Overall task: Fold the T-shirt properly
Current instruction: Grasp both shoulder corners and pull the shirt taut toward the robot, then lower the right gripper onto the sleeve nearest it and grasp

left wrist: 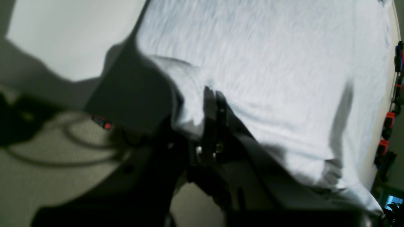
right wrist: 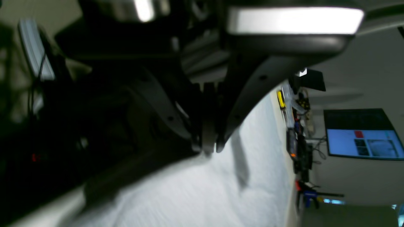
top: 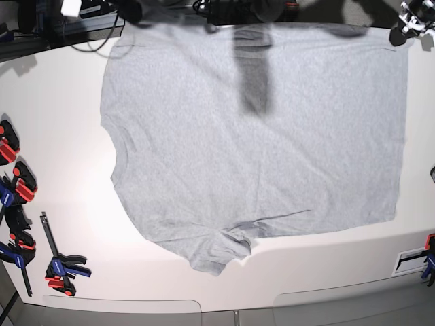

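Both claws pinch the T-shirt (top: 251, 129) at its far edge: left claw (left wrist: 214, 94) clamped on cloth; right claw (right wrist: 208, 149) likewise. Best to lift both evenly, keeping that edge taut over the bench (top: 61, 122); uneven pull would wrinkle it.

The T-shirt (top: 258, 136) is showing as soft, matt, heathered grey cloth. The table (top: 54, 129) is looking smooth, white and faintly sheened. The clamps (top: 17, 180) are looking like red-and-black plastic.

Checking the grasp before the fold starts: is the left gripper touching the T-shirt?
Touching. In the left wrist view the left gripper is shut on a raised fold of the T-shirt, fabric bunched against its fingers.
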### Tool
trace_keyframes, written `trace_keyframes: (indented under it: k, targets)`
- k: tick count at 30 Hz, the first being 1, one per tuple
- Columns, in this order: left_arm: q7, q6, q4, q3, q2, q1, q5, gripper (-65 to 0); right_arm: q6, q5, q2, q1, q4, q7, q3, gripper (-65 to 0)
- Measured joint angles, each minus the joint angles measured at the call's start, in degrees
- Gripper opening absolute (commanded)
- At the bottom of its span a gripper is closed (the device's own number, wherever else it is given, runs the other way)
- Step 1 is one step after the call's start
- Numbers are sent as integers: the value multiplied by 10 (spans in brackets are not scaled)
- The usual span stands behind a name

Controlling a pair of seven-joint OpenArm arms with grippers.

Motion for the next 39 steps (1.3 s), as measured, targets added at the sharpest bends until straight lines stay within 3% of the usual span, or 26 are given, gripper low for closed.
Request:
trace_keyframes:
  k: [9, 16, 22, 29, 39]
  targets:
    - [0, 0, 0, 0, 0, -63, 7, -650, 1, -94, 2, 101, 0, 34, -86, -650]
    - [-6, 1, 0, 0, 0, -111, 47, -650, -3, -269, 3, 183, 0, 105, -199, -650]
    - [-37, 1, 0, 0, 2, -131, 87, -650, -46, -395, 3, 266, -1, 143, -249, -650]
    - [-95, 2, 0, 29, 1, -132, 132, -650, -81, -459, 3, 339, -1, 148, -285, -650]
    - [-112, 8, 0, 58, 0, -176, 178, -650, -133, -508, 3, 378, -36, 176, -288, -650]
